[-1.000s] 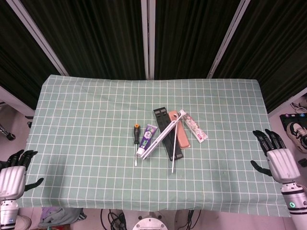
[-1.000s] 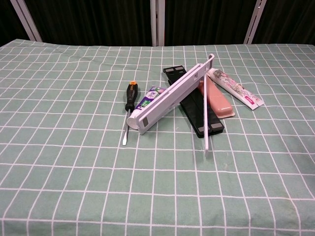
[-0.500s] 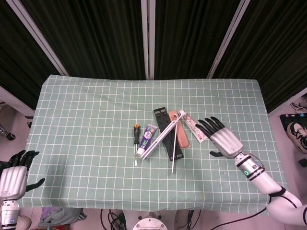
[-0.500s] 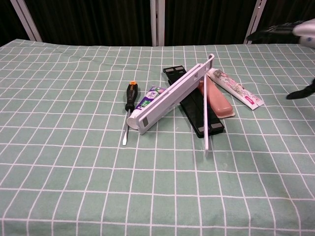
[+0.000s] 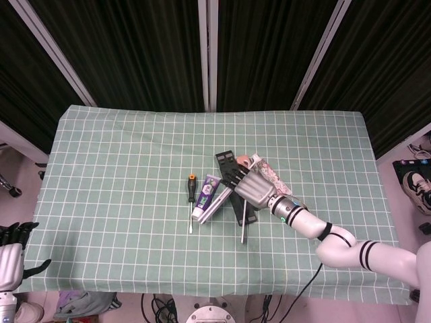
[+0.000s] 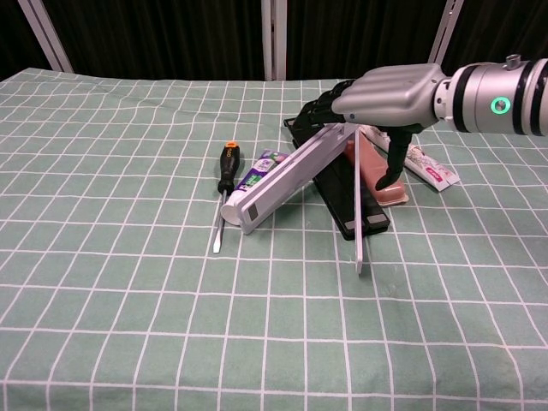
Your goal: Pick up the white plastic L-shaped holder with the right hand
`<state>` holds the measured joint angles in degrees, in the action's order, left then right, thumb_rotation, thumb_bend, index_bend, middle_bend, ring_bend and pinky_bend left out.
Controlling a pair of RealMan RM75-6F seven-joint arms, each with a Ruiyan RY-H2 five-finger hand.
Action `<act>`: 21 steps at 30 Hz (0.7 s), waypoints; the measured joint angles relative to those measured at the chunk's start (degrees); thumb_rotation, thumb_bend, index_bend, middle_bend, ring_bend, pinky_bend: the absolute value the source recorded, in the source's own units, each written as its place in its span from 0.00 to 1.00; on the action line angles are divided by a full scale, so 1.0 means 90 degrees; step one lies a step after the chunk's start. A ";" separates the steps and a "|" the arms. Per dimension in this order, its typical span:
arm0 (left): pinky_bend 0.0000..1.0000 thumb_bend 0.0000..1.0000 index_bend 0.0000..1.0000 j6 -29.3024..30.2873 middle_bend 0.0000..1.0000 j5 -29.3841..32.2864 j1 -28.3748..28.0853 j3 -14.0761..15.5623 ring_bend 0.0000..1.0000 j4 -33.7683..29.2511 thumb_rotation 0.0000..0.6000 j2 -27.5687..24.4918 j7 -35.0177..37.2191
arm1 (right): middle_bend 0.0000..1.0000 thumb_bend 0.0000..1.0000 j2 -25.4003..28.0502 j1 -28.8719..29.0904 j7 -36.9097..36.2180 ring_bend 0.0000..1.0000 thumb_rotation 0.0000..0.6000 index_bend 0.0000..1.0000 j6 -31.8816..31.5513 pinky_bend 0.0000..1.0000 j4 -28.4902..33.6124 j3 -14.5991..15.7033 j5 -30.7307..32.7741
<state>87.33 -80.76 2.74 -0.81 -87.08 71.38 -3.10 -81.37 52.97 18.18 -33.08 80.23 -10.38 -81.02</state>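
Observation:
The white plastic L-shaped holder stands propped like a tent over a black flat piece in the middle of the table; its long arm slopes down to the left and its thin leg drops to the cloth. My right hand hovers over the holder's raised corner, fingers spread forward and thumb pointing down behind the leg. In the chest view the right hand sits just above that corner and grips nothing. My left hand hangs off the table's near left corner, holding nothing.
A screwdriver with a black and orange handle lies left of the holder. A purple tube lies under the holder's low end. A pink case and a white tube lie to the right. Green checked cloth covers the table.
My right arm has swung in from the table's right edge to the pile, and the hand now sits over the holder's top. The left hand has sunk a little lower. The objects have not moved.

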 measured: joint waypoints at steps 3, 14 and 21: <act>0.15 0.01 0.20 0.0024 0.17 0.0011 0.0018 -0.0018 0.10 0.0029 1.00 -0.0001 0.0037 | 0.00 0.00 -0.0085 0.0173 0.0108 0.00 1.00 0.00 0.0174 0.00 -0.0105 0.0016 0.0139; 0.15 0.01 0.20 0.0020 0.17 0.0001 0.0046 -0.0030 0.10 0.0148 1.00 0.0044 0.0157 | 0.45 0.30 -0.0596 0.0452 0.0160 0.31 1.00 0.46 0.0123 0.31 -0.0604 0.0179 0.0301; 0.15 0.01 0.20 0.0080 0.17 -0.0006 0.0100 -0.0034 0.10 0.0199 1.00 0.0048 0.0204 | 0.62 0.37 -0.0901 0.0447 -0.0714 0.49 1.00 0.74 -0.0607 0.53 -0.1058 0.0364 -0.0511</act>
<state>88.05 -80.81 3.64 -1.11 -85.29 71.81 -1.27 -89.47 56.99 11.76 -38.55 70.71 -7.10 -85.61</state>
